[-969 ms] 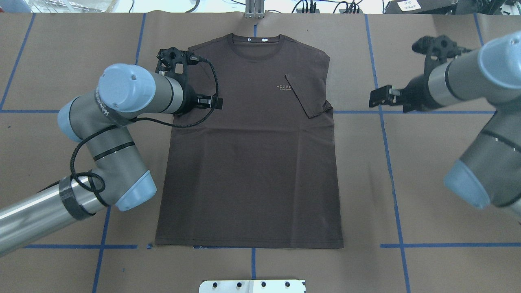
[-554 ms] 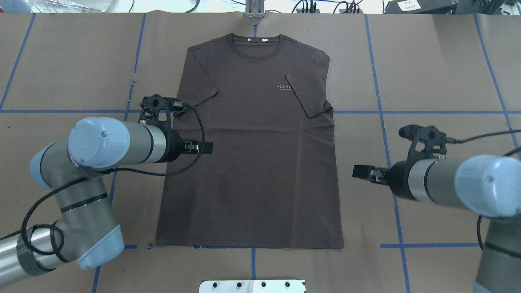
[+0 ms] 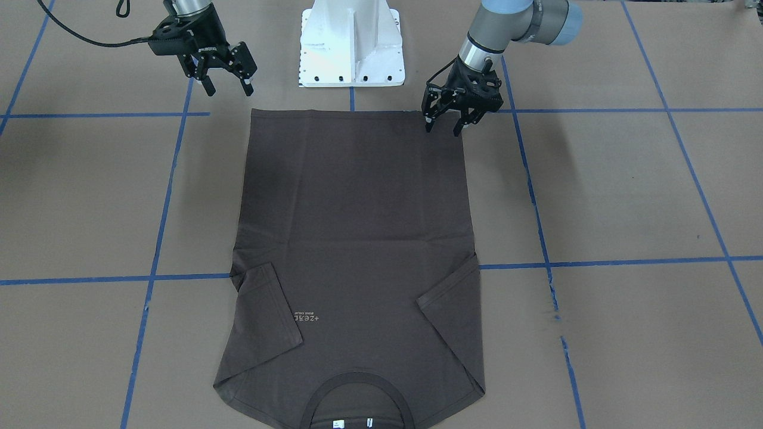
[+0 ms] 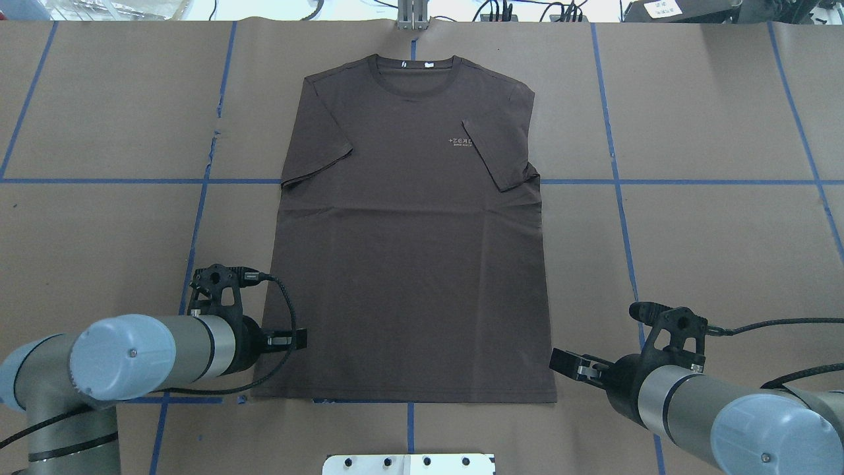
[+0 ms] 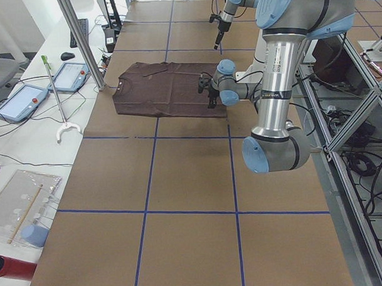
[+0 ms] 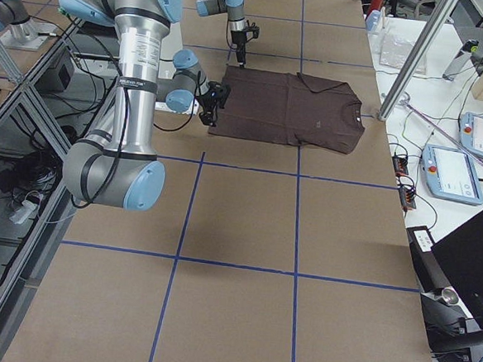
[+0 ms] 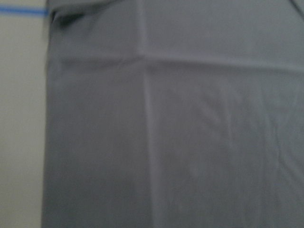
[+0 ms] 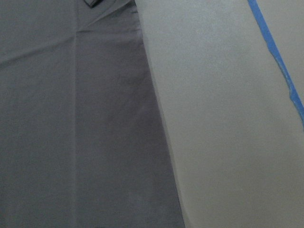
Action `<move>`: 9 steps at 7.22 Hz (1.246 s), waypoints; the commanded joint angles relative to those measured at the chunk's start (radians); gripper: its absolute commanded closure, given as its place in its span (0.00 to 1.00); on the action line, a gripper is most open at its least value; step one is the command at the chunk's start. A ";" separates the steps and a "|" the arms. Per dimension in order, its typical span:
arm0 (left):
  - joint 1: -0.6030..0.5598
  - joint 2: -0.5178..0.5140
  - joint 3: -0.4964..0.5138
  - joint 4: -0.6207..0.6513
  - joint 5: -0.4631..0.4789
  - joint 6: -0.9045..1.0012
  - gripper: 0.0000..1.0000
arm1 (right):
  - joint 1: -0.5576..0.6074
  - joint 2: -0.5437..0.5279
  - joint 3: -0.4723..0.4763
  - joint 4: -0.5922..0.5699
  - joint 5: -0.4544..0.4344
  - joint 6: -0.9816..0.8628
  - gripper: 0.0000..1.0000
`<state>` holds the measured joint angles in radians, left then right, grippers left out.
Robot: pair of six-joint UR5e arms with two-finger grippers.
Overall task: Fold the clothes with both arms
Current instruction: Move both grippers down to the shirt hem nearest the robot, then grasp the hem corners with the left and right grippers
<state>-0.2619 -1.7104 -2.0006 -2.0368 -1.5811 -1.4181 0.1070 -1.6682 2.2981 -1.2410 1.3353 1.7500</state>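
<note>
Exterior front-facing: shirt [image 3: 351,208] flat, hem [image 3: 340,112] up top, collar [image 3: 357,381] down low; left gripper [image 3: 443,126] open over one hem corner, right gripper [image 3: 228,89] open just outside the other.

T-shirt [image 4: 409,264]: matt cloth, lightly creased. Table covering [image 4: 712,251]: matt brown paper. Tubes of left arm [image 4: 191,348] and right arm [image 4: 672,399]: smooth satin metal.
</note>
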 commanded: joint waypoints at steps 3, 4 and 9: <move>0.073 0.043 -0.007 0.060 0.021 -0.033 0.55 | -0.007 -0.001 0.001 0.000 -0.007 0.003 0.03; 0.082 0.048 -0.007 0.060 0.021 -0.033 0.54 | -0.007 -0.001 0.001 0.000 -0.007 0.003 0.03; 0.087 0.069 -0.009 0.060 0.019 -0.033 0.54 | -0.009 -0.002 0.000 -0.002 -0.007 0.003 0.03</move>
<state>-0.1751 -1.6431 -2.0094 -1.9775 -1.5615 -1.4512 0.0982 -1.6704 2.2980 -1.2425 1.3284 1.7530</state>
